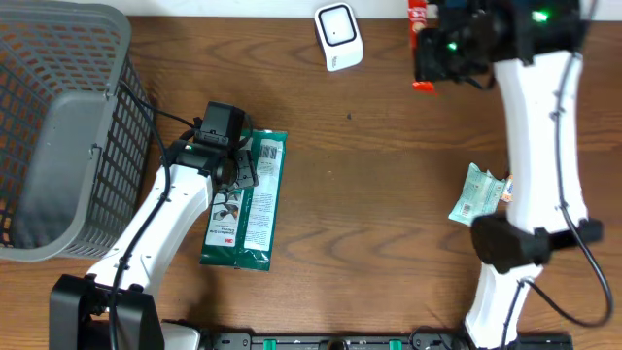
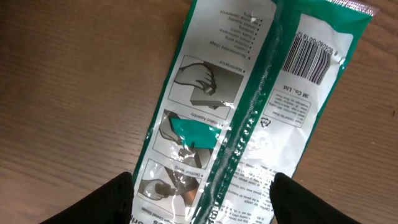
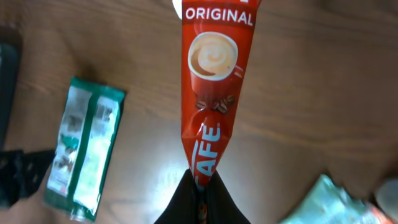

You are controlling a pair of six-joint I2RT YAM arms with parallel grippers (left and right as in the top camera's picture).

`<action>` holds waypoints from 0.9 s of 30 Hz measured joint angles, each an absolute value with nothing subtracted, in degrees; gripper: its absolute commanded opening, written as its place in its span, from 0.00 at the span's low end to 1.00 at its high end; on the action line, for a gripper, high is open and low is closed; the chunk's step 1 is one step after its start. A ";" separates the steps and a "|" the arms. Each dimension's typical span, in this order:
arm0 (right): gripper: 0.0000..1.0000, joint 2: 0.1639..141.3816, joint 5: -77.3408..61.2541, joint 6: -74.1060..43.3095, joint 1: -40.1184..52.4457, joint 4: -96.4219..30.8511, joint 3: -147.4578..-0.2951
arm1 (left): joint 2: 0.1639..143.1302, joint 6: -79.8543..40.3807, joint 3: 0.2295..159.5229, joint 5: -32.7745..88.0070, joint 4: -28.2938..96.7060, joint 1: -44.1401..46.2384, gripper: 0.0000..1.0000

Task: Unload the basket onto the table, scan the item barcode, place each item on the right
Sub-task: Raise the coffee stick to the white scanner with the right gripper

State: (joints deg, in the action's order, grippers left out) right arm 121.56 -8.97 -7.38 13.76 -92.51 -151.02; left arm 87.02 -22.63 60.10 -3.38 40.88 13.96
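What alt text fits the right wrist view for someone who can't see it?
The right gripper pinches one end of a red coffee sachet above a wooden table. A green packet lies at the picture's left.

Top of red sachet (image 3: 214, 93) cut off, lower end of green packet (image 2: 249, 124) cropped, basket (image 1: 29, 68) partly off-frame

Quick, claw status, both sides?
Left claw: open above the green package, not gripping it.
Right claw: closed, holding the red coffee sachet.
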 measured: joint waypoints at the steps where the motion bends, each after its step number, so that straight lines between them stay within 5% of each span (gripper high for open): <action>1: 0.01 123.04 -8.97 -7.18 14.26 -90.91 -151.09 | 87.02 -22.63 60.10 -3.38 40.91 13.96 0.72; 27: 0.02 153.38 1.10 -1.63 19.99 -57.87 -151.13 | 87.02 -22.63 60.10 -3.38 40.93 13.98 0.72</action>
